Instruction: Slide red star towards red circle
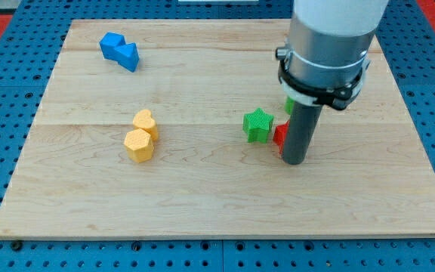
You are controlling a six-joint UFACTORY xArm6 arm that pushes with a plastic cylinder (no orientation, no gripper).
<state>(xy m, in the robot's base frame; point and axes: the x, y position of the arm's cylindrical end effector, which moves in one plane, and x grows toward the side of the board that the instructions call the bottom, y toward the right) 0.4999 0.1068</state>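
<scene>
A red block (279, 136), shape mostly hidden, peeks out from behind my rod at the board's right middle. My tip (294, 161) rests on the board just to the view's right and below this red block, touching or nearly touching it. A green star (257, 125) sits directly to the view's left of the red block. A sliver of another green block (288, 104) shows behind the rod above the red one. No red circle is visible; the arm's body may hide it.
A blue block (119, 51) lies at the view's top left. A yellow heart (145, 122) and a yellow hexagon (138, 145) sit together at left middle. The wooden board (202, 204) rests on a blue surface.
</scene>
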